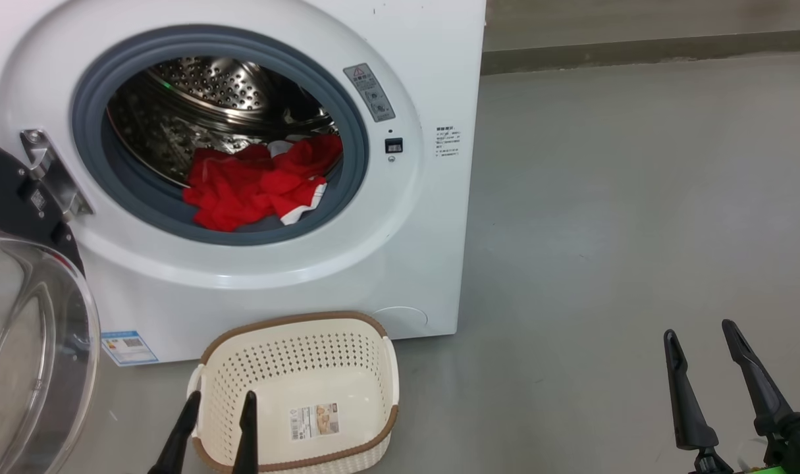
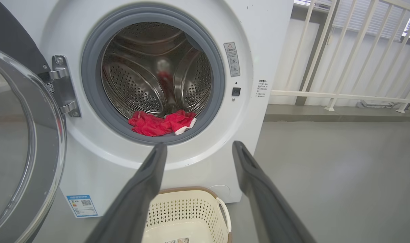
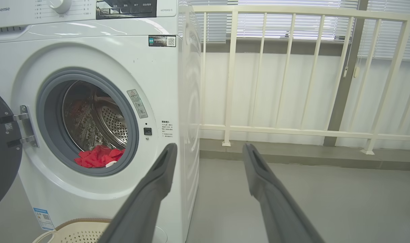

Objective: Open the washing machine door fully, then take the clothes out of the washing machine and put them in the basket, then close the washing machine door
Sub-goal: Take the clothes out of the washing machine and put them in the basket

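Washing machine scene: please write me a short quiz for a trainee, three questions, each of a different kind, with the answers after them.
1. Short answer: in the head view, which gripper's fingers show over the basket, and is that gripper open or shut?
2. True or false: the washing machine door is shut.
3. Choose one: the clothes lie A) in the basket; B) in the drum, at its front; C) over the door.

Key:
1. The left gripper; it is open and holds nothing.
2. False; the door stands open.
3. B.
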Motion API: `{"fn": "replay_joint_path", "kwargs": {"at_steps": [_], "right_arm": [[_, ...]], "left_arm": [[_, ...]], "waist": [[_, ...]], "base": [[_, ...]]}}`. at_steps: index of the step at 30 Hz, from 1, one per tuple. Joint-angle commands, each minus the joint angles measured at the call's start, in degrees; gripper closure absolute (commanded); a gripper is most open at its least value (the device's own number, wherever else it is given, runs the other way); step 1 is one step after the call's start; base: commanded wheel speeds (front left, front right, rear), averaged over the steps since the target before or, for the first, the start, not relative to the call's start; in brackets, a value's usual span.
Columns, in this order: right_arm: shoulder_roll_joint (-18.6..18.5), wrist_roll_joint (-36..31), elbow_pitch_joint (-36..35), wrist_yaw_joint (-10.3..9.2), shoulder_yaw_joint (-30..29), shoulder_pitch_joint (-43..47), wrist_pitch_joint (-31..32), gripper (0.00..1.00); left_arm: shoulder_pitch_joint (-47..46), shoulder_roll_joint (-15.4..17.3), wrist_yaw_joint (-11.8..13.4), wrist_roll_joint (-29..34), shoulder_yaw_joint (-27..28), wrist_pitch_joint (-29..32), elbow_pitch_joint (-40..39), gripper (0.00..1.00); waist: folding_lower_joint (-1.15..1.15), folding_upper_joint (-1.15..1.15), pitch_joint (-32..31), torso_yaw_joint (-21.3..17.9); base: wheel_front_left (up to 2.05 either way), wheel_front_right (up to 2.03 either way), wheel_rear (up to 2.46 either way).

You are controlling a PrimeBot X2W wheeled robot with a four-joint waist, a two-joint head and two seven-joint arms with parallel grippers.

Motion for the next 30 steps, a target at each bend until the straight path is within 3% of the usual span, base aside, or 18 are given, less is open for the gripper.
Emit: {"fn": "replay_joint_path", "kwargs": {"at_steps": [1, 11, 30], "right_arm": [[-0.97, -0.31, -1.67, 0.35, 1.42, -1.59, -0.37, 0.0], [-0.97, -0.73, -2.19, 0.35, 1.34, -1.84, -0.37, 0.0], [-0.97, -1.02, -2.94, 0.35, 3.44, -5.98, -0.37, 0.0]], "left_arm": [[-3.21, 0.04, 0.73, -0.02, 2.34, -0.71, -1.36, 0.0], [-4.33, -0.58, 1.7, 0.46, 2.32, -0.82, -1.16, 0.0], [-13.34, -1.59, 0.21, 0.62, 1.65, -0.96, 0.88, 0.0]], "waist": [[0.0, 0.0, 0.23, 0.16], [0.0, 0.0, 2.0, 1.35], [0.0, 0.0, 10.62, 2.27]], "base": [[0.0, 0.0, 0.0], [0.0, 0.0, 0.0], [0.0, 0.0, 0.0]]}}
